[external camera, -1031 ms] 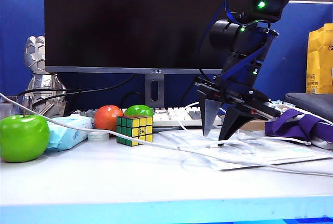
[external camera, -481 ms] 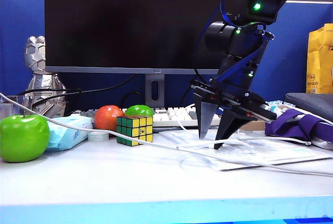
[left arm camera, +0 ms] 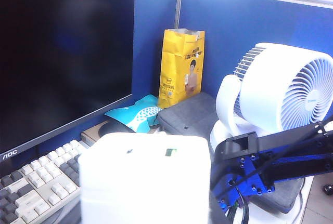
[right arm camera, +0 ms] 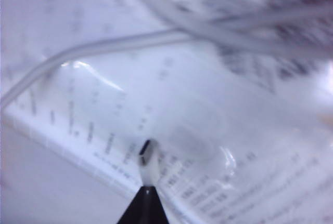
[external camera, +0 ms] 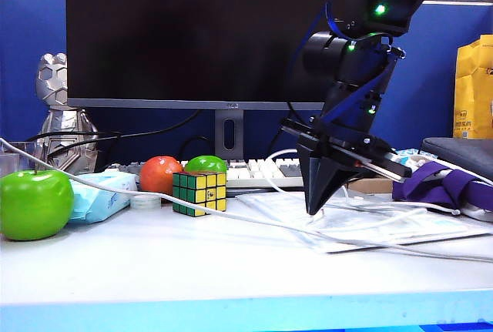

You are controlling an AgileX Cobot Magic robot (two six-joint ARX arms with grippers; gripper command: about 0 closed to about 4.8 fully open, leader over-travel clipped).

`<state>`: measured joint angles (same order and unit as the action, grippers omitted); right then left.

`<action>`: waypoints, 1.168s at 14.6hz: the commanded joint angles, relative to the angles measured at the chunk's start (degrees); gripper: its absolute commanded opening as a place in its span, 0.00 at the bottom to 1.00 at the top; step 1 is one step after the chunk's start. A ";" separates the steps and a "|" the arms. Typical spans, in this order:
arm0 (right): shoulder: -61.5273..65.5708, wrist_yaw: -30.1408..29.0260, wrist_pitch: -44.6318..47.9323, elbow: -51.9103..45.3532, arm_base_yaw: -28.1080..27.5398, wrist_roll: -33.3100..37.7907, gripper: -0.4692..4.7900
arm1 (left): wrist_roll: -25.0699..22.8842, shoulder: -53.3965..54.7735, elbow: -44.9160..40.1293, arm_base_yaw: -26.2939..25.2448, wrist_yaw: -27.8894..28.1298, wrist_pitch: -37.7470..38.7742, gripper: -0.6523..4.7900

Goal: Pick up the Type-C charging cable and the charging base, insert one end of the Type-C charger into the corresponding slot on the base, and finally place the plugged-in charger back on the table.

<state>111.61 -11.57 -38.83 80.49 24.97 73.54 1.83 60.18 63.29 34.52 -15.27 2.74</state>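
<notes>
1. Type-C charging cable point(external camera: 254, 223) trails low across the table point(external camera: 192, 270), running from the right toward the right gripper point(external camera: 314, 210), whose fingers are pressed together on it, tips down over printed sheets point(external camera: 400, 228).
2. Only the right wrist view shows the plug point(right arm camera: 148, 161) — it juts straight out from the clenched tips, metal end outward.
3. Charging base point(left arm camera: 145, 180) appears only in the left wrist view — raised near the keyboard point(left arm camera: 31, 190); the left gripper is holding the base.
</notes>
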 commanded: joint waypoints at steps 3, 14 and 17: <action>-2.56 -6.16 0.17 0.24 0.02 -25.68 0.08 | 0.15 -0.98 0.26 0.04 -0.39 -1.55 0.11; -24.02 -6.58 -2.71 0.20 -0.79 -35.80 0.10 | 0.37 -2.03 0.26 0.04 -0.39 -1.55 0.11; -19.21 -6.56 -6.58 0.20 -0.74 -34.51 0.72 | 0.59 -2.03 0.26 0.04 -0.42 -1.57 0.11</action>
<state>91.61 -18.17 -44.53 80.49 24.18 38.59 2.24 58.43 63.29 34.52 -15.40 2.57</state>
